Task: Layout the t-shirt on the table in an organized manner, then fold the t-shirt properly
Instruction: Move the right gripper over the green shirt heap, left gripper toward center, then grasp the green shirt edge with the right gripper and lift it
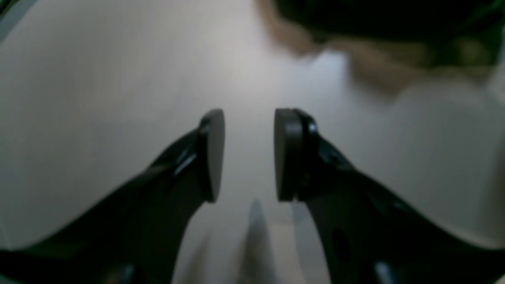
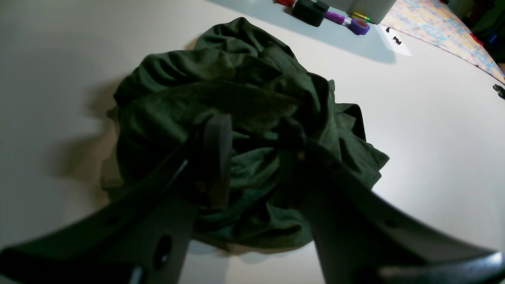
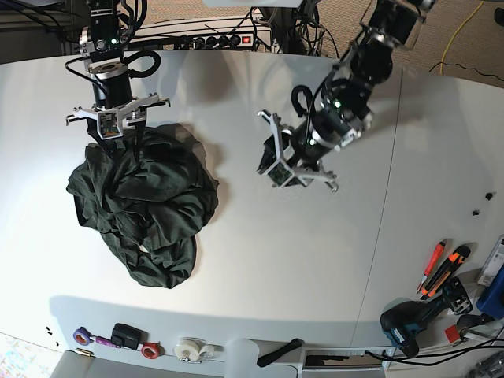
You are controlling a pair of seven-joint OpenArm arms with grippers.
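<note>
T-shirt (image 3: 146, 209), soft crumpled heap, lies on smooth table (image 3: 315, 244).

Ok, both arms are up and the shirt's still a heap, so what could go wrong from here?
The t-shirt lies bunched in deep folds, so the open right gripper, poised right over the pile, may pinch several layers and lift it as one clump. The left gripper, also open, hangs over bare table beside the shirt and must cross toward it, so the arms could crowd each other. Dragged cloth might sweep the tape rolls at the table's edge.

Left gripper (image 1: 249, 156) jaws parted, empty, right gripper (image 2: 254, 157) jaws parted, pointing down
</note>
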